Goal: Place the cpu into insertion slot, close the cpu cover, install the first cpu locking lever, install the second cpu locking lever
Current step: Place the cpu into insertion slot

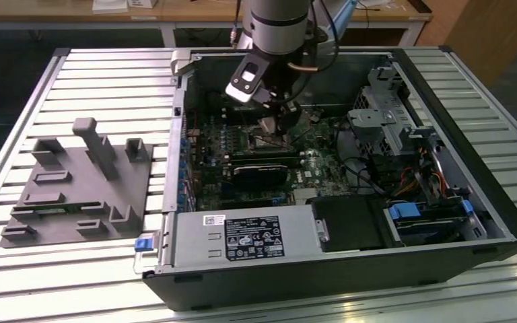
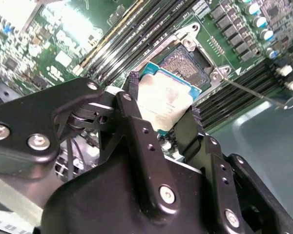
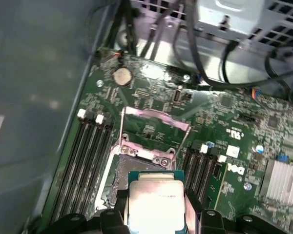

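Right now the gripper (image 2: 162, 103) is clamped on the cpu (image 2: 161, 95). In the second wrist view its two black fingers (image 2: 133, 105) press on opposite edges of the chip, with the pale silvery face turned up between them. The chip hangs just over one side of the insertion slot (image 2: 185, 62) and hides part of it, while the dark brownish centre lies bare beyond the chip's green edge. Whether the chip touches the socket cannot be told.

In the first wrist view the cpu (image 3: 156, 202) again sits at the edge of the insertion slot (image 3: 115, 173). The cpu cover (image 3: 154, 113) is swung open on the slot's far side, its silvery frame standing clear of the socket with green board showing through its window. Long dark memory slots (image 3: 90, 156) run alongside the insertion slot on both flanks. From a corner of the slot a thin metal rod (image 2: 249, 90) stretches away over the board.

From the exterior view, the gripper (image 1: 272, 126) reaches down into the open computer case (image 1: 285, 282), directly above the insertion slot (image 1: 263, 142). Well away from the slot, outside the case, a grey fixture (image 1: 79, 182) rests on the slatted table (image 1: 88, 81).
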You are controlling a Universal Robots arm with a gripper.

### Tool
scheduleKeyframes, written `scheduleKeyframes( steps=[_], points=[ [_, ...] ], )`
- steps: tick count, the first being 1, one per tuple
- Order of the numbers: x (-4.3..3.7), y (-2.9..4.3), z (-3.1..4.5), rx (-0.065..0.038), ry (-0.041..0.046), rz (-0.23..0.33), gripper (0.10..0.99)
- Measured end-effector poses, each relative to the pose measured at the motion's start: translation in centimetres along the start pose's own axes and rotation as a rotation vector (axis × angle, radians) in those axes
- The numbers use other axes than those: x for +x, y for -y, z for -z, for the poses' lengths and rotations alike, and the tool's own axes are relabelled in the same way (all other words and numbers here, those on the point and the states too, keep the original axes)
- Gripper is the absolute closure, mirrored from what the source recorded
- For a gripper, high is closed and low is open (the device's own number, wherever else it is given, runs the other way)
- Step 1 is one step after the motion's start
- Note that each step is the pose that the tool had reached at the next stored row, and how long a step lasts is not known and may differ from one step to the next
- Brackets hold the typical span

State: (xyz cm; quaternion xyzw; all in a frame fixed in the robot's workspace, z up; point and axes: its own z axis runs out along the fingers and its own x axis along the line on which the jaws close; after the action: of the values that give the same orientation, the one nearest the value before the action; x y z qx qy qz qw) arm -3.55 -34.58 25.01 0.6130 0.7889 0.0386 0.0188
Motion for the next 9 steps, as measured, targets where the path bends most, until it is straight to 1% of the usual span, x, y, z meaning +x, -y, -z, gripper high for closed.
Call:
scheduleKeyframes(
  steps=[9],
  points=[
    [0.0,0.02,-0.21,-0.003,0.0137,-0.163,0.549]
  ],
)
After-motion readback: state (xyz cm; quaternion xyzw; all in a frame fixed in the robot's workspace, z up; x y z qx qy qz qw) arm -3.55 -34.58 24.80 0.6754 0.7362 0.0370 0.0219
